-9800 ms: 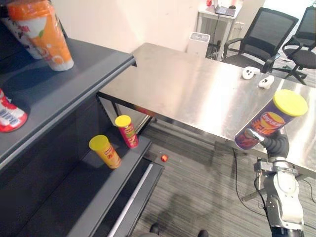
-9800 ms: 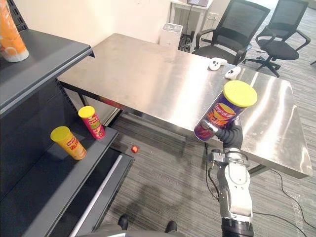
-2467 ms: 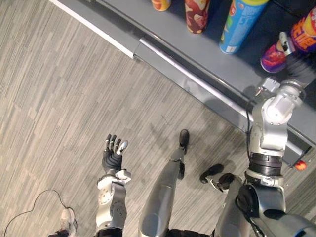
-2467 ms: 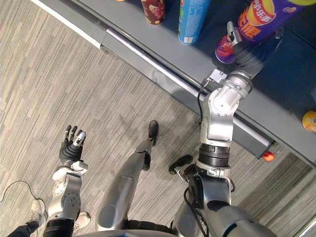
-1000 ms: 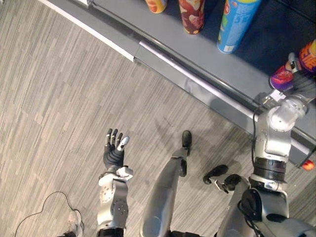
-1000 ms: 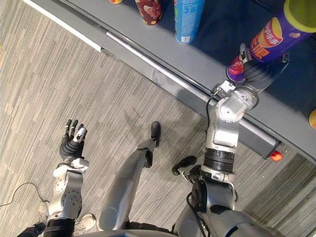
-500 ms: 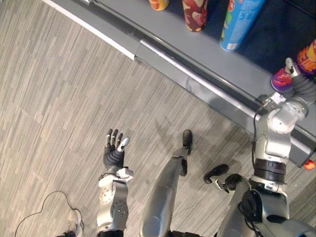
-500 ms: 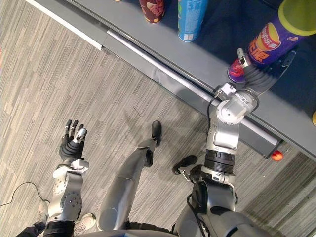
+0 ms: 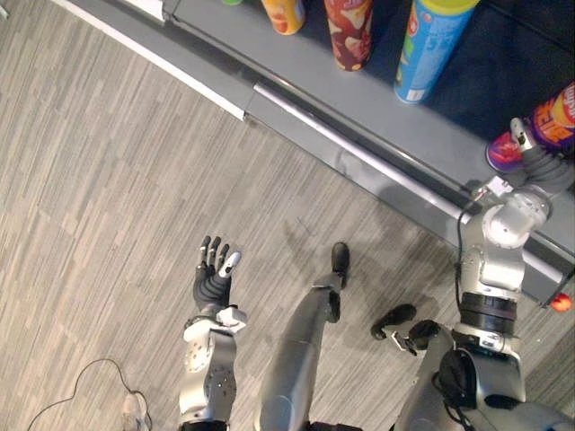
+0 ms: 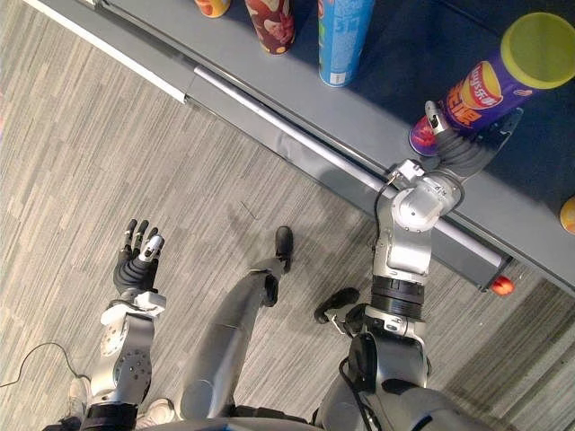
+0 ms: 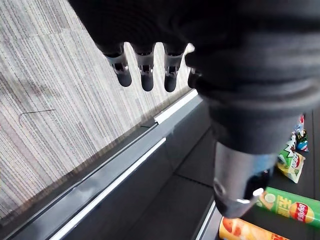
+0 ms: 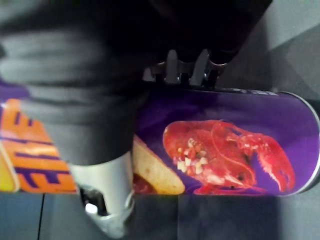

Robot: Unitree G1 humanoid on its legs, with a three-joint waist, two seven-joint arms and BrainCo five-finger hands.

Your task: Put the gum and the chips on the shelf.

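While the right hand [image 10: 460,148] reaches onto the shelf [image 10: 377,112] at the upper right of the head views, its fingers are spread open around the lower part of the chips can [image 10: 490,81]. In the right wrist view the fingers [image 12: 172,65] stand open on one side of the purple can and the thumb [image 12: 102,185] crosses the other side. The can's base sits at the shelf board near the front edge, and its yellow lid [image 10: 539,38] points toward the upper right corner. Whether the base bears fully on the board cannot be told.

The left hand [image 10: 137,265] hangs at the lower left of the frame above the floor [image 10: 225,180], fingers [image 11: 146,75] straight and slightly spread, holding nothing.

Along the top edge of the frame, a blue can [image 10: 341,40], a red can [image 10: 272,22] and an orange can [image 10: 213,7] stand on the same shelf, well apart from the chips can. A small red object [image 10: 501,285] lies on the floor at the right, just beside the shelf base.
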